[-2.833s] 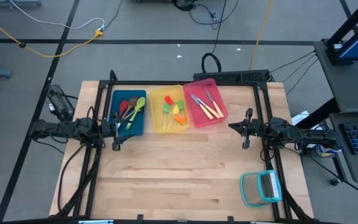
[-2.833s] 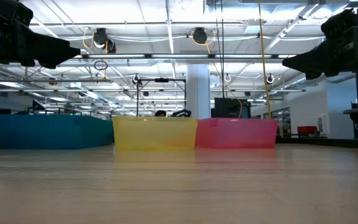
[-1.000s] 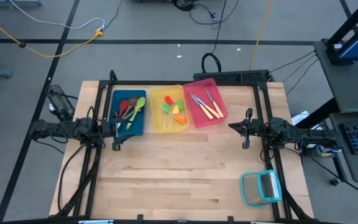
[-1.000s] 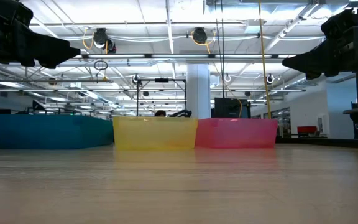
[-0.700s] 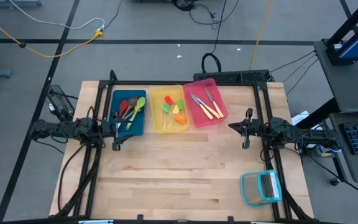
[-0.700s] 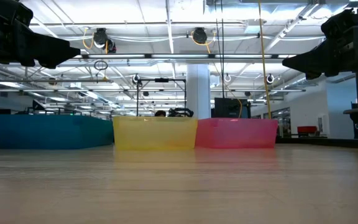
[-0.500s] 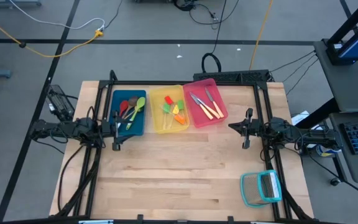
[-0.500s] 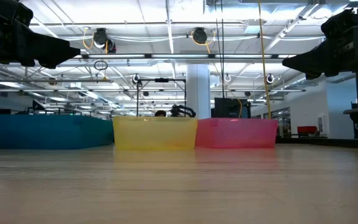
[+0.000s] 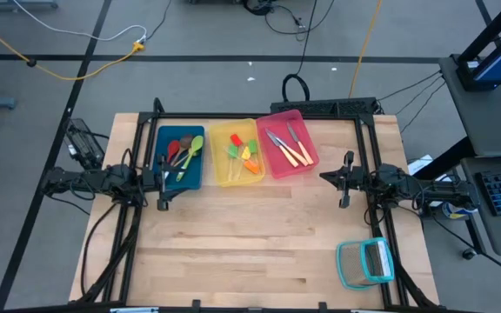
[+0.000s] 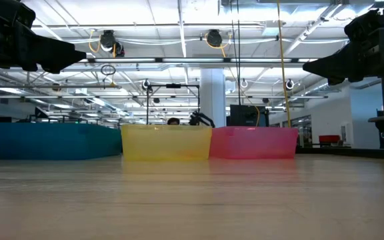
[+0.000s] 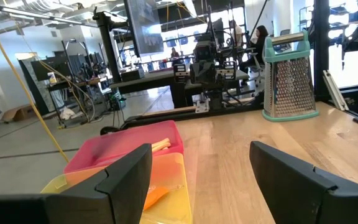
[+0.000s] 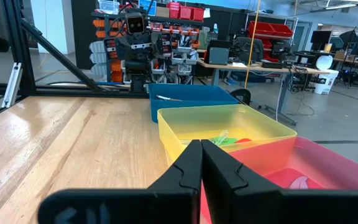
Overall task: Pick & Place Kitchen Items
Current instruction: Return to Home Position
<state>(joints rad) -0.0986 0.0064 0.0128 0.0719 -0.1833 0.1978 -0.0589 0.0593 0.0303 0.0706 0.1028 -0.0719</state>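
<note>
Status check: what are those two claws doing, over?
Left claw open, empty, left side. Right claw shut, empty, right side. Utensils lie in bins. Grater apart.

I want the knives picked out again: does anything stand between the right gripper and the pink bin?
Nothing visible does. Only bare table lies between the right gripper and the pink bin holding the knives; the teal grater stands well off that line.

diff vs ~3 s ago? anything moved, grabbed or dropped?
Nothing on the table visibly changed. The left gripper, open, and the right gripper, shut, stay parked at the table's sides, holding nothing. The utensils lie as before in the blue bin, yellow bin and pink bin; the grater is unmoved. Only a dark shape in the room behind shifted slightly.
</note>
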